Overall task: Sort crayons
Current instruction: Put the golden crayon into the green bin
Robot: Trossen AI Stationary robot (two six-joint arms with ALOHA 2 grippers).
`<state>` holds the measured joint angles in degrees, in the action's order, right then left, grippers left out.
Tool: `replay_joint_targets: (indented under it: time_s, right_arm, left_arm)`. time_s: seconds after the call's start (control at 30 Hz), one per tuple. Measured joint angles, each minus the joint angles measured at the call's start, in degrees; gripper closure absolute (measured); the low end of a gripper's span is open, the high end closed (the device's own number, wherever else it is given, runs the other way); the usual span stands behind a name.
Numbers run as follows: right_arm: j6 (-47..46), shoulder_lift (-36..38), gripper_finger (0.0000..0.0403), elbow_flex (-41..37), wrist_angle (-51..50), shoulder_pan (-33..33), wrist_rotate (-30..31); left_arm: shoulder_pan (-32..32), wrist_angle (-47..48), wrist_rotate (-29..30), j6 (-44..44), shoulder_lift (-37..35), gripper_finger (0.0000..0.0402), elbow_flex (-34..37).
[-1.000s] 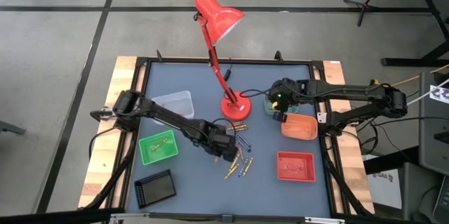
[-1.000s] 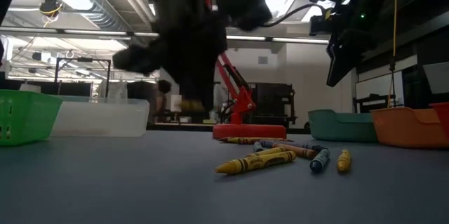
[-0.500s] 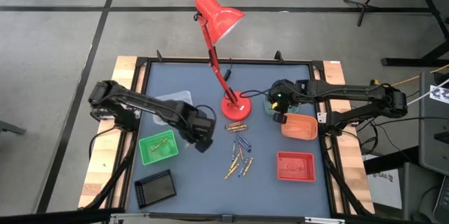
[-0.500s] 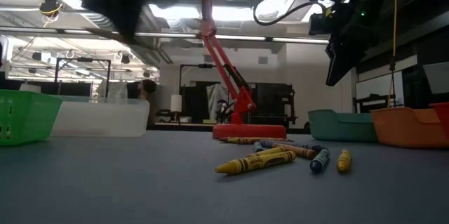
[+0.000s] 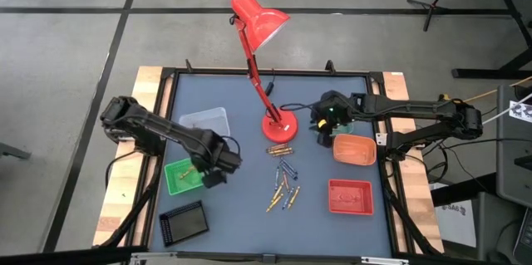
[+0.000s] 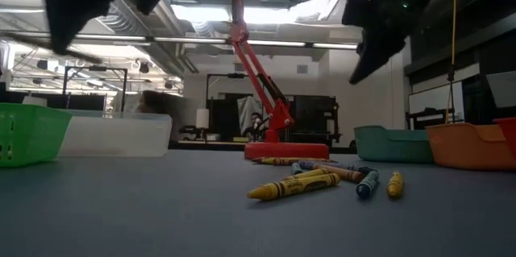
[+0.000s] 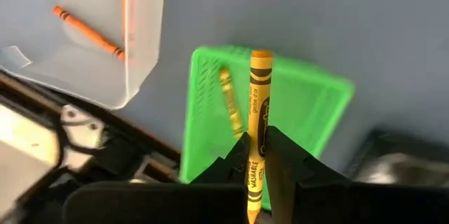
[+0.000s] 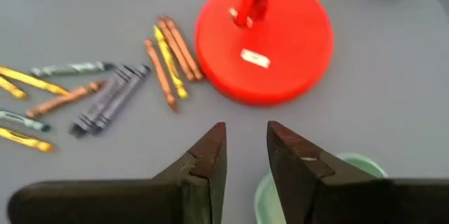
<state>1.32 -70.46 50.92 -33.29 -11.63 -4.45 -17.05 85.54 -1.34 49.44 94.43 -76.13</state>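
Above green tray (image 7: 309,104), left end effector (image 7: 256,155) clamped on yellow crayon (image 7: 257,129); one yellow already inside. Right end effector (image 8: 244,155) parted, empty. Most crayons (image 5: 284,184) unsorted mid-bench (image 5: 249,223).

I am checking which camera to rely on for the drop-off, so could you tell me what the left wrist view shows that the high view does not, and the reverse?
Only the left wrist view shows the yellow crayon clamped in the left gripper, and an orange crayon in the clear tray. Only the high view shows the loose crayons, red lamp, right gripper, orange tray and red tray. Both show the green tray.
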Motion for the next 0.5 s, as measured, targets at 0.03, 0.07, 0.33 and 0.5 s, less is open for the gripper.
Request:
replay_joint_targets:
  time_s: [0.03, 0.07, 0.33, 0.5]
  right_arm:
    - [0.02, 0.02, 0.0302, 0.00, 1.02, 0.00, -0.59]
    - [-0.02, 0.02, 0.0302, 0.00, 2.03, 0.01, -1.23]
    - [-5.41, 0.01, 0.0302, 0.00, 11.21, 0.05, -4.20]
    - [-9.74, 0.02, 0.0302, 0.00, 15.11, 0.05, -4.22]
  left_arm:
    - [-0.46, -0.05, -0.02, -1.06, 0.00, 0.0390, 1.13]
    - [-0.96, -0.23, -0.06, -2.29, 0.02, 0.0390, 2.21]
    - [-4.91, -3.71, -1.07, -8.75, 0.00, 0.0390, 12.30]
    - [-6.57, -11.20, -2.55, -9.59, 0.02, 0.0390, 16.95]
